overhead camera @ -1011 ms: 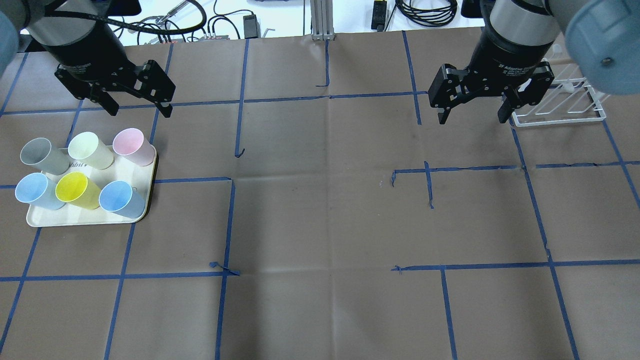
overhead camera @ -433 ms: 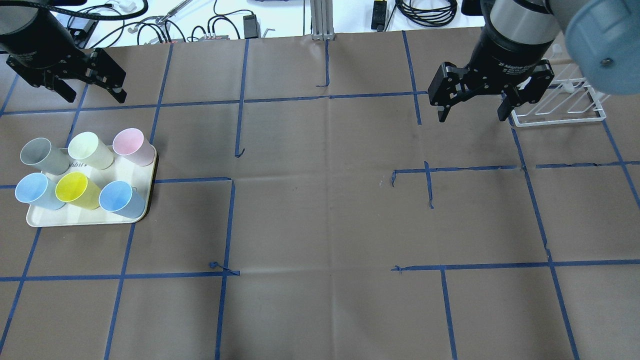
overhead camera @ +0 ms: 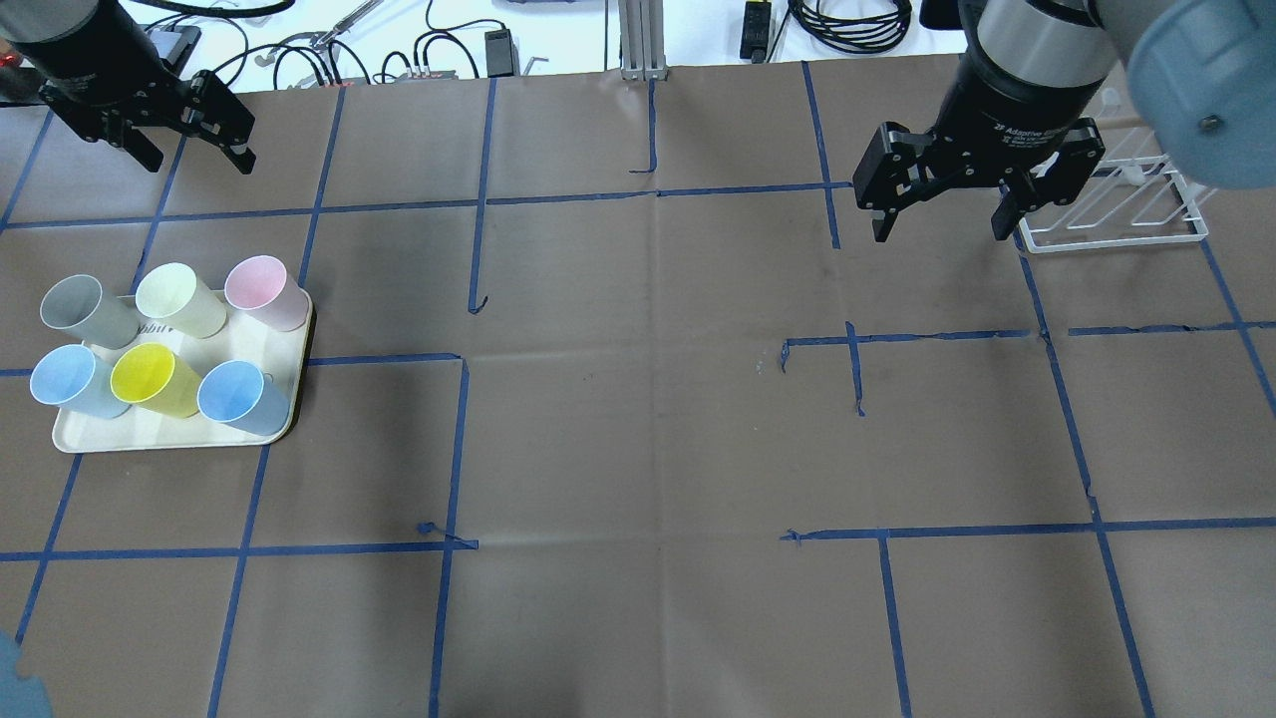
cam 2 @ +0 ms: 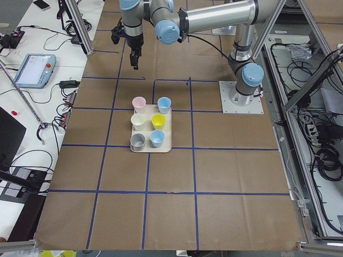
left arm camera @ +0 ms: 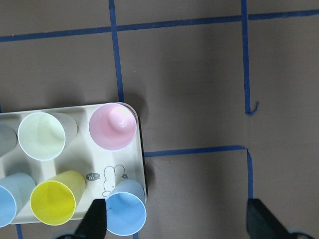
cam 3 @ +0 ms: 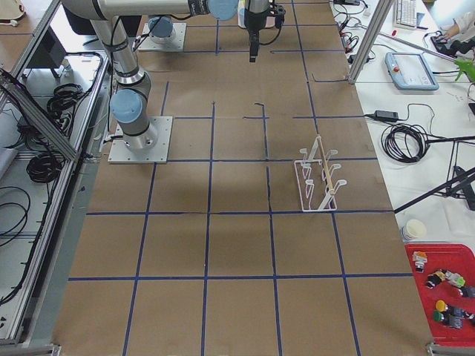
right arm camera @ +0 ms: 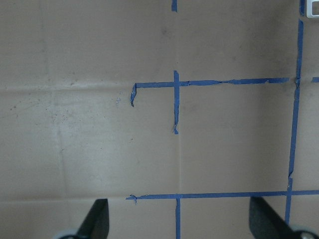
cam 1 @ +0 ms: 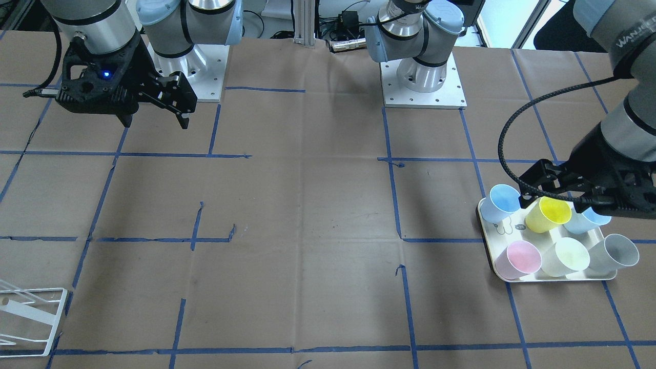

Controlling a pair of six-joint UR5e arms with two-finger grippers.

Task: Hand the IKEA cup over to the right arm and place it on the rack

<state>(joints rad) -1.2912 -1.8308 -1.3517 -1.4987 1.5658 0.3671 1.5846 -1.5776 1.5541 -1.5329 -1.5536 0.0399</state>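
Several IKEA cups stand upright on a cream tray (overhead camera: pixel 169 439) at the table's left: grey (overhead camera: pixel 75 304), pale green (overhead camera: pixel 174 294), pink (overhead camera: pixel 259 287), yellow (overhead camera: pixel 148 377) and two blue (overhead camera: pixel 234 394). My left gripper (overhead camera: pixel 199 165) is open and empty, high above the table beside the tray. Its wrist view looks down on the pink cup (left arm camera: pixel 112 126) and a blue cup (left arm camera: pixel 125 214). My right gripper (overhead camera: pixel 939 237) is open and empty, left of the white wire rack (overhead camera: pixel 1116 214) and nearer to me. The rack holds no cup.
Brown paper with a blue tape grid covers the table (overhead camera: pixel 648 449). Cables and power bricks (overhead camera: pixel 439 45) lie beyond the far edge. In the front-facing view the rack (cam 1: pixel 31 320) sits at the bottom left and the tray (cam 1: pixel 553 277) at the right.
My left gripper has moved left and toward the table's far edge, closer to the tray. My right gripper has stayed almost still. The cups have not moved.
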